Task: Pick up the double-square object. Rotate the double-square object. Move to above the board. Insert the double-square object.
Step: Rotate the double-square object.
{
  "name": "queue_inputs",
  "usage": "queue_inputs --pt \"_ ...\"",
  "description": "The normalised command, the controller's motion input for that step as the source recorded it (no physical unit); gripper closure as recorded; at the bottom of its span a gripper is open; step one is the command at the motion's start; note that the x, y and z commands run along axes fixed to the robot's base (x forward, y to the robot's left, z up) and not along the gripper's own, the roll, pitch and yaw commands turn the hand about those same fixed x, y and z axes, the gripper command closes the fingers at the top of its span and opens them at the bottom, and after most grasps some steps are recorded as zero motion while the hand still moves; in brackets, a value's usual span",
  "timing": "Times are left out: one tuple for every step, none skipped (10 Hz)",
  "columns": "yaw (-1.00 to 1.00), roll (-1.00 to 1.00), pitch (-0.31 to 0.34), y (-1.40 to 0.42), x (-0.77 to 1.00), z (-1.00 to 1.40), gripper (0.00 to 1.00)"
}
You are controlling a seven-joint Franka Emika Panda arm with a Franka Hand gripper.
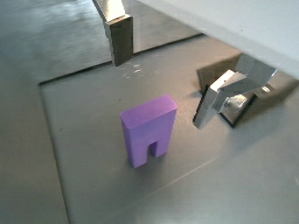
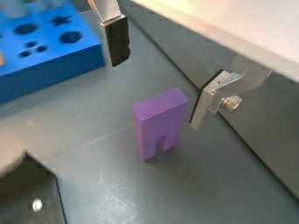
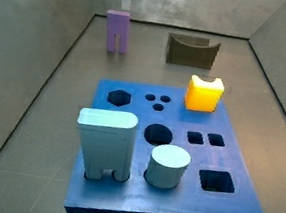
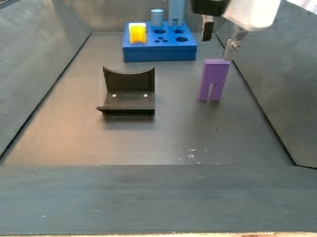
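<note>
- A dark grey surface [image 4: 148, 139] with low grey walls around it carries everything here.
- The double-square object [image 4: 214, 80], a slim lavender slab with a notch cut into its lower end, stands upright on the surface; it shows also in a side view [image 3: 117, 31] near the far wall.
- The pincer [image 2: 163, 70] hangs above the slab with its jaws spread wide and nothing between them.
- In both wrist views the slab [image 1: 149, 131] stands on the floor below the gap between the two fingers [image 1: 121, 39], touching neither; it sits nearer the silver finger by the wall [image 2: 216, 94] than the other one.
- In a side view the pincer [image 4: 229, 37] is up by the right wall, just above and behind the slab.
- The board [image 3: 165, 162], a flat blue square with cut-out holes, lies well apart from the slab; a wrist view shows its corner [image 2: 41, 48].
- On the board stand a yellow block [image 3: 205, 93], a pale tall block [image 3: 104, 143] and a pale cylinder [image 3: 166, 167].
- A dark U-shaped piece [image 3: 190, 51] rests on the surface near the slab, apart from it.
</note>
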Motion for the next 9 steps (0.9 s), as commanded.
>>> queue_inputs --pt "1.00 0.00 -0.004 0.00 0.04 -0.05 0.00" --pt "1.00 0.00 -0.004 0.00 0.04 -0.05 0.00" --pt "1.00 0.00 -0.004 0.00 0.04 -0.05 0.00" --pt "1.00 0.00 -0.005 0.00 0.04 -0.05 0.00" --pt "1.00 0.00 -0.005 0.00 0.04 -0.04 0.00" --pt "1.00 0.00 -0.006 0.00 0.04 -0.04 0.00" --pt "1.00 0.00 -0.006 0.00 0.04 -0.04 0.00" --pt "1.00 0.00 -0.007 0.00 0.04 -0.04 0.00" --pt "1.00 0.00 -0.008 0.00 0.04 -0.04 0.00"
